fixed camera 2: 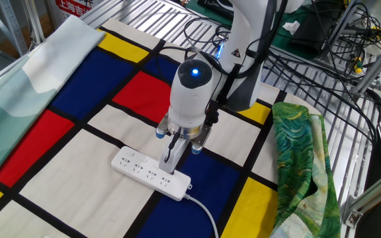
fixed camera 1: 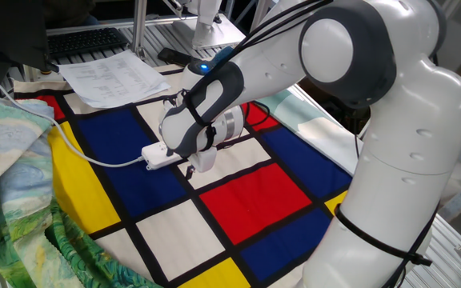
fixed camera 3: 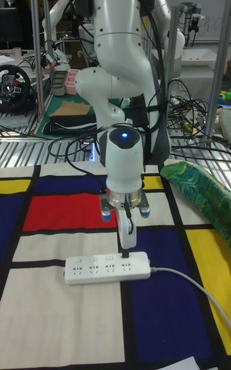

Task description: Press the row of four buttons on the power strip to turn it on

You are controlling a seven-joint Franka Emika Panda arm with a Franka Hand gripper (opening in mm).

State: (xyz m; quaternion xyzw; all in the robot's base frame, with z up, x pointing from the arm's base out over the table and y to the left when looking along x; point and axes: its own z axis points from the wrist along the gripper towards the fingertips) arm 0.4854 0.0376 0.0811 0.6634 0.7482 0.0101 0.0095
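The white power strip (fixed camera 2: 142, 171) lies on a checked cloth, with its white cable (fixed camera 2: 208, 216) leaving the near right end. It also shows in the tall view as the power strip (fixed camera 3: 90, 271), and partly behind the wrist as the power strip (fixed camera 1: 159, 155). The row of four buttons (fixed camera 3: 101, 259) runs along the strip's far edge. My gripper (fixed camera 2: 166, 166) points straight down with its fingers wide open. Its tip rests on the strip's far edge near the cable end, at the gripper (fixed camera 3: 124, 253). The wrist leaves most of the gripper (fixed camera 1: 190, 169) in view.
The red, blue, yellow and white cloth (fixed camera 2: 58, 139) covers the table. A green patterned fabric (fixed camera 2: 303, 155) is bunched at the right side, by the wire-grid table edge. Papers (fixed camera 1: 112, 76) lie at the far end. Black cables (fixed camera 2: 323, 59) trail behind the arm.
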